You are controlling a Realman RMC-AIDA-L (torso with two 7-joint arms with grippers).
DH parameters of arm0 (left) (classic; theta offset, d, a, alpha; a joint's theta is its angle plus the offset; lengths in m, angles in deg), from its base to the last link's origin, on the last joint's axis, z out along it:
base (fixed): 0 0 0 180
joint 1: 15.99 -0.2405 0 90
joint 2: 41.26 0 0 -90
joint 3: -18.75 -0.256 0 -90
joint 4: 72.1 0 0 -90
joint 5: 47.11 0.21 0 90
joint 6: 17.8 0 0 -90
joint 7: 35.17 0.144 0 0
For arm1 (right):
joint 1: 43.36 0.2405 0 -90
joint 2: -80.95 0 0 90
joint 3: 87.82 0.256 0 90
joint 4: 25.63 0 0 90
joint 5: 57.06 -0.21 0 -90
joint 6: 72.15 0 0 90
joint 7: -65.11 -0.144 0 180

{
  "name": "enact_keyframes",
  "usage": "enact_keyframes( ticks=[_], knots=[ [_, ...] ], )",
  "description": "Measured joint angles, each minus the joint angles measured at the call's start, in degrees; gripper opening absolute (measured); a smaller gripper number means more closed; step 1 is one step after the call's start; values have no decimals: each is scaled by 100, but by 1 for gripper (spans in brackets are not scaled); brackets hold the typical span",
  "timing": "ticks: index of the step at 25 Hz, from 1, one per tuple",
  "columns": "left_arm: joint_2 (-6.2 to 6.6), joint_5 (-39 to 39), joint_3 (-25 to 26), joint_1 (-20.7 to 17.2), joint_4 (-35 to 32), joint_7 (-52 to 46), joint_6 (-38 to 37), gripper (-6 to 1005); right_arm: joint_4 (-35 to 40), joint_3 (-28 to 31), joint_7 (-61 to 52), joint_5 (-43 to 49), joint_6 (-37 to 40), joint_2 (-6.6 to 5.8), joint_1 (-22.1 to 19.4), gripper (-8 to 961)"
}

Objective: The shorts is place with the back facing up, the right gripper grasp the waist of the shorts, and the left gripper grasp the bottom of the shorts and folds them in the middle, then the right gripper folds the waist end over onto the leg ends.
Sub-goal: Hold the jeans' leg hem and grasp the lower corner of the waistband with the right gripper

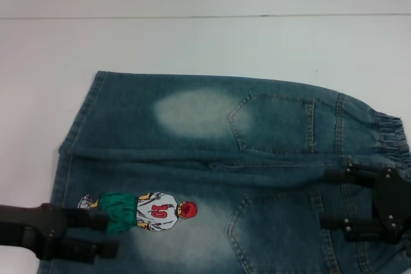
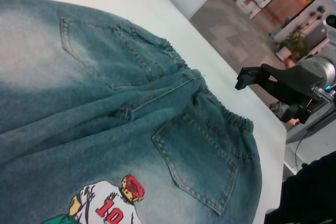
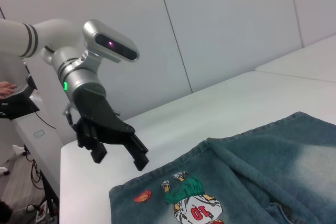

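Surface: a white table (image 1: pixel 192 43) is seen, with the shorts (image 1: pixel 212 165) spread flat on it, back pockets up.
Waist of the shorts (image 1: pixel 392 136): laid toward the robot's right.
Left gripper (image 3: pixel 121 153): held above the leg ends (image 1: pixel 67 158), fingers parted, nothing gripped.
Right gripper (image 1: pixel 334 198): poised over the waist, fingers apart, empty.
Room: plain white wall panels (image 3: pixel 226 24) are seen; potted plants (image 2: pixel 299 45) stand beyond.

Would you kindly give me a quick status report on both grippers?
Left gripper open, above leg ends. Right gripper open over waist. Shorts flat, back up, unfolded. Nothing in the way.
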Motion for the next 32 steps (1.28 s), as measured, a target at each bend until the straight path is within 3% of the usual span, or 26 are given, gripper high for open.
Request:
enact_keyframes(
  ticks=[11,18,32],
  knots=[
    [159,630,67,175,-319,-503,8,871,-50,0,7,-35,-78,9,16,895],
    [236,941,367,257,-402,-576,117,872,-131,0,78,-56,-91,9,16,895],
    [240,1374,432,245,-429,-673,423,872,-130,0,79,-56,-99,9,14,895]
  ],
)
